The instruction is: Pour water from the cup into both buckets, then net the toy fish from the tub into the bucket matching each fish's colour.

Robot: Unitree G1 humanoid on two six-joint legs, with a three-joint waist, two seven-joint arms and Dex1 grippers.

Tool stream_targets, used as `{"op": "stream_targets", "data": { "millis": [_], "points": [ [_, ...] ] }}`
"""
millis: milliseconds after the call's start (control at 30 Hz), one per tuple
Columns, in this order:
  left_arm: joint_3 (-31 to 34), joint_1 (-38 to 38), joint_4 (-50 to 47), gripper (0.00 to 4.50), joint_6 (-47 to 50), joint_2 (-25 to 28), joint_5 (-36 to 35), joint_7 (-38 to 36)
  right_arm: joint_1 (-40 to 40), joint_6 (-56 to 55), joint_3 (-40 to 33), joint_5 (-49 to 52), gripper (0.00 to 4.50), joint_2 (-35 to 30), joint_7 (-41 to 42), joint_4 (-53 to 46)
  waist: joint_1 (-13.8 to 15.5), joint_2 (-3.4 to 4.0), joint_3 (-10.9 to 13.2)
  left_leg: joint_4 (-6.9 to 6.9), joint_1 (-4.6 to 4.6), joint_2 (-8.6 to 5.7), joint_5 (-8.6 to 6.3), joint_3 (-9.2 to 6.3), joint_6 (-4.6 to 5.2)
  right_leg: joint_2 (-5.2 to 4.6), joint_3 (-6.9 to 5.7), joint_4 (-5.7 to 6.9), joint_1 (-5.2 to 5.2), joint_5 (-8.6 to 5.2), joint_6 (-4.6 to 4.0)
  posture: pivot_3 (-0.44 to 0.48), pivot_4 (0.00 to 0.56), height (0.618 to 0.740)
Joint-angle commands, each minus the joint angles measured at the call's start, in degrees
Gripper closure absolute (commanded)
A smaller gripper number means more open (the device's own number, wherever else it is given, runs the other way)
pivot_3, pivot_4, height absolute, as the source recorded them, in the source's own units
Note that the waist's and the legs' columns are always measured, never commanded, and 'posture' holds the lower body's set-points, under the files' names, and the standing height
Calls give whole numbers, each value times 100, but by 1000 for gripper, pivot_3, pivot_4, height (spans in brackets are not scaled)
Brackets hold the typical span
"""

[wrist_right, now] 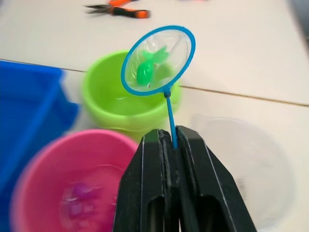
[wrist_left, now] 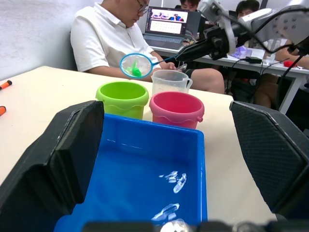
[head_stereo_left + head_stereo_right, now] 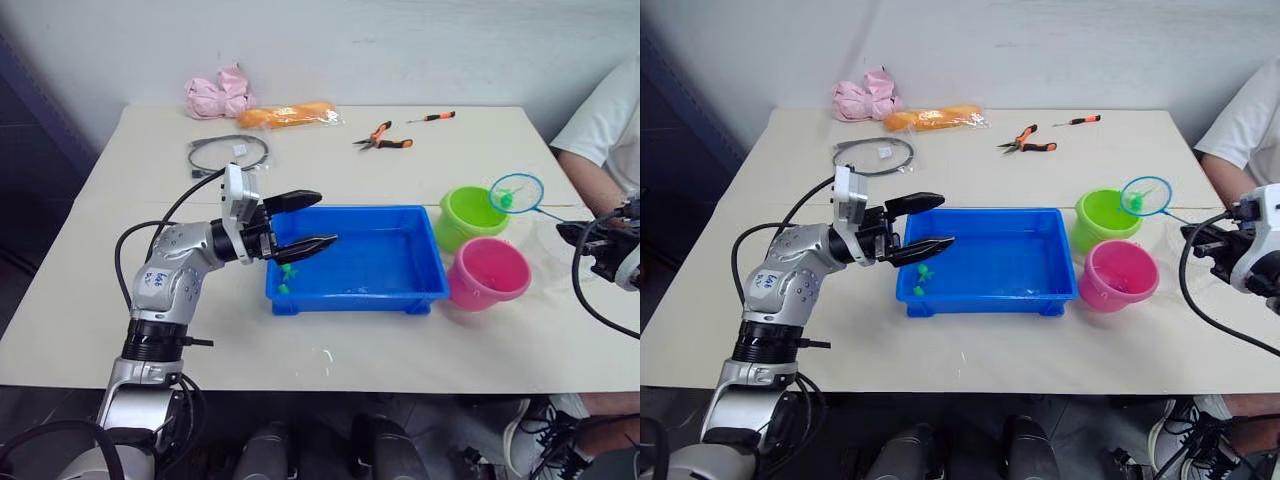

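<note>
The net [image 1: 158, 59] hangs over the lime green bucket [image 3: 452, 234] with a green toy fish [image 1: 145, 70] in its mesh. My right gripper [image 1: 172, 141] is shut on the net's thin handle. The pink bucket [image 3: 482, 294] stands just in front of the green one, with blurred pink shapes in its water. Both sit at the right end of the blue tub [image 3: 360, 296]. Two green fish [image 3: 288, 272] lie at the tub's left end, under my open left gripper [image 3: 326, 218]. The clear cup [image 2: 169, 82] stands to the right of the pink bucket, near the table's right edge.
Orange-handled pliers [image 3: 383, 137] and a screwdriver [image 3: 432, 117] lie at the back of the table [image 3: 400, 350]. A black cable loop [image 3: 228, 153], a pink cloth [image 3: 220, 95] and an orange packet [image 3: 288, 115] are at the back left. A person [image 3: 605, 130] sits at the right.
</note>
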Motion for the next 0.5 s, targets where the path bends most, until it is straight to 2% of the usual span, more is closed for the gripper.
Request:
{"op": "stream_targets", "data": {
  "millis": [33,133,300,500],
  "points": [
    [50,24,-200,44,-33,-20,-79,34,-134,-1152,288,-614,4500,-42,-215,64,-8,0,0,0,0,0,0,0,0,0,0,1,0,0,0,0,150,740],
    [52,29,-212,44,-70,-34,-64,60,-55,-1698,820,-1138,4500,-207,-135,119,-32,0,0,0,1,-1,1,2,-1,0,1,1,0,0,0,0,150,740],
    [97,45,-243,44,-222,-97,-116,29,-154,-2828,1215,-1992,4500,-291,-574,409,-31,0,0,0,0,-1,1,0,-2,-2,2,0,0,0,0,0,150,740],
    [164,112,-349,44,-234,-143,-174,82,127,-4316,1806,-3219,4500,-856,-765,772,-52,0,0,0,0,0,2,0,-3,-2,4,-1,0,0,0,0,150,740]
  ]
}}
